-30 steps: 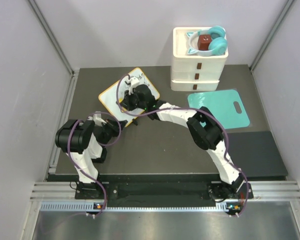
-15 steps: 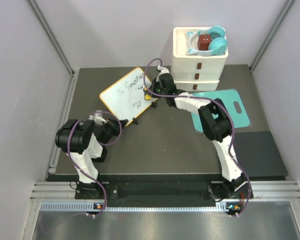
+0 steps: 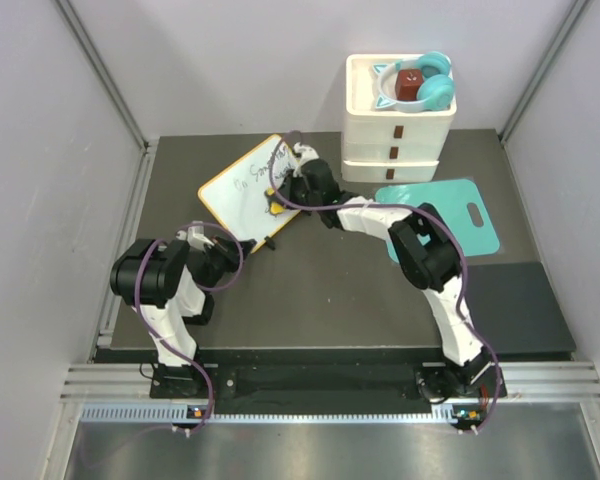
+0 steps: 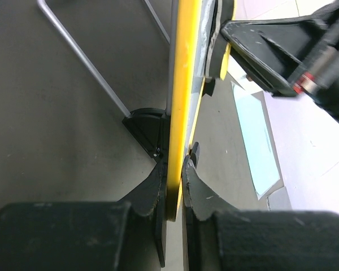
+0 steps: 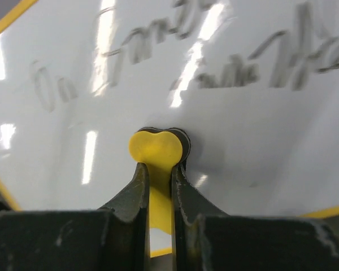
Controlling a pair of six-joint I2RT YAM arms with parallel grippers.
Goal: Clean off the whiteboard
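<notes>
The whiteboard (image 3: pixel 242 188) with its orange-yellow frame stands tilted on the dark mat, black handwriting (image 5: pixel 237 68) still on its face. My left gripper (image 4: pixel 174 186) is shut on the frame's lower edge (image 4: pixel 183 84), near the board's front corner (image 3: pixel 248 238). My right gripper (image 5: pixel 158 169) is shut on a yellow eraser (image 5: pixel 156 148), whose black pad is pressed against the white surface just below the writing. In the top view the right gripper (image 3: pixel 285 190) sits over the board's right half.
A white stack of drawers (image 3: pixel 398 140) stands at the back right, with teal headphones (image 3: pixel 425 85) and a red-brown block on top. A teal cutting board (image 3: pixel 445 215) lies to the right of the whiteboard. Grey walls close both sides.
The right gripper swept from the board's middle to its right edge, then came back left onto the board. The left arm and the board stayed put.
</notes>
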